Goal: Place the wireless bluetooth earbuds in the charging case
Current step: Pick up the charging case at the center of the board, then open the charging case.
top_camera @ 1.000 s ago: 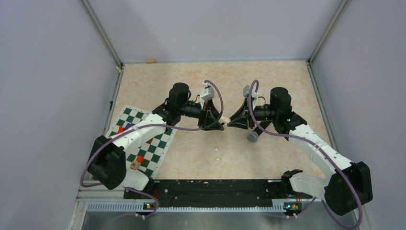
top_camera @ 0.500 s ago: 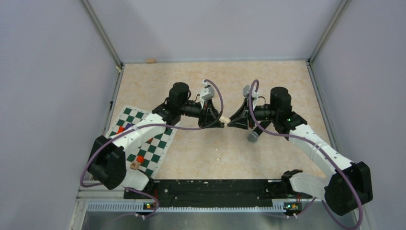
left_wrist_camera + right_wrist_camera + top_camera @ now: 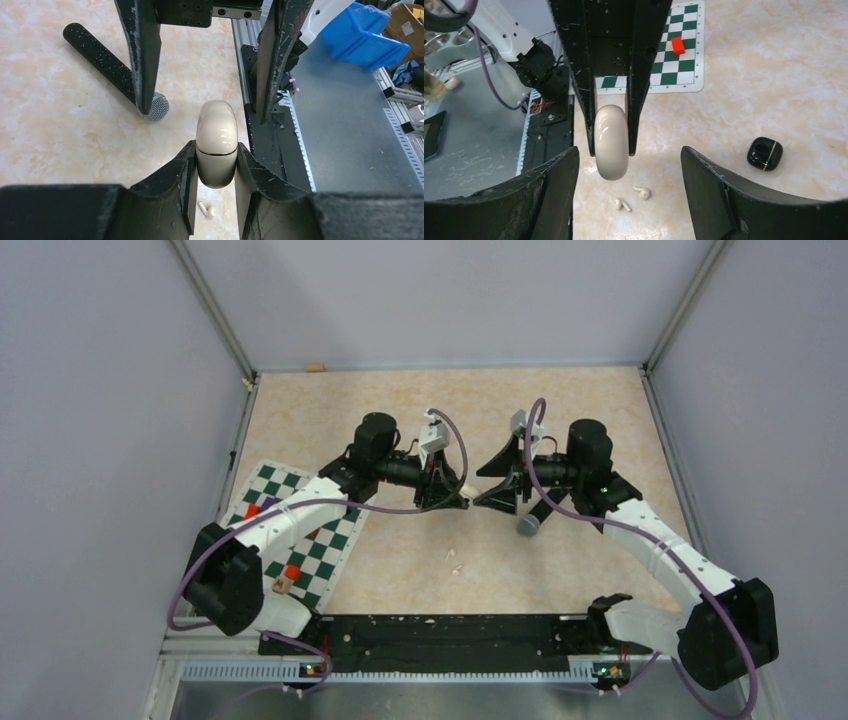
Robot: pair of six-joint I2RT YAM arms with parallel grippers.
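A cream charging case (image 3: 216,142), lid closed, is clamped at its lower half between my left gripper's (image 3: 215,147) jaws, above the table. My right gripper (image 3: 629,165) faces it with jaws spread wide; the case's rounded end (image 3: 611,147) hangs between them and touches neither. In the top view the two grippers meet tip to tip at mid-table, left gripper (image 3: 458,496) and right gripper (image 3: 479,487). Two white earbuds (image 3: 642,192) (image 3: 622,204) lie loose on the marble table below the case, and they show as specks (image 3: 455,560) from above.
A black case (image 3: 764,153) with a gold line sits on the table beneath the left gripper. A black microphone (image 3: 528,524) lies under the right arm. A green chessboard mat (image 3: 300,535) with a red block (image 3: 678,45) lies at left. The arms' base rail (image 3: 440,630) runs along the near edge.
My right gripper has opened wide and let go of the cream case. The left gripper has closed on the case and now holds it alone.
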